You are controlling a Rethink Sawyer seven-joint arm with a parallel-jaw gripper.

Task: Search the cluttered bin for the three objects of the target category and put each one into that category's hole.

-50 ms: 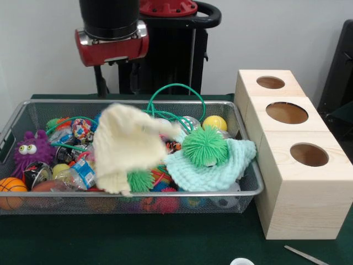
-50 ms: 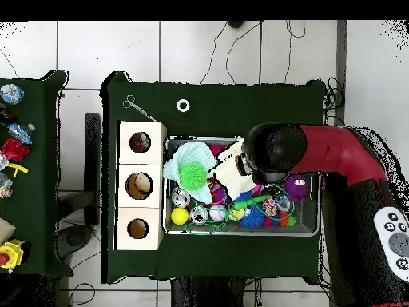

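A wire mesh bin (image 1: 138,194) (image 2: 240,233) is full of mixed toys and cloths. A pale yellow knitted cloth (image 1: 128,144) (image 2: 232,165) shows blurred above the bin's middle, its top corner raised. My gripper (image 1: 117,83) hangs under the red wrist (image 1: 112,45), above and behind that cloth; I cannot make out its state. In the overhead view the arm's head (image 2: 275,152) covers part of the bin. A wooden box (image 1: 298,182) (image 2: 140,185) with three round holes stands beside the bin. On a mint cloth (image 1: 220,172) (image 2: 185,156) rests a green spiky ball (image 1: 205,146) (image 2: 191,174).
Also in the bin: a yellow ball (image 1: 214,122), a purple googly-eyed toy (image 1: 28,149), an orange ball (image 1: 10,190) and a green cable loop (image 1: 177,88). A metal tool (image 1: 306,255) and a white ring (image 2: 183,105) lie on the green table.
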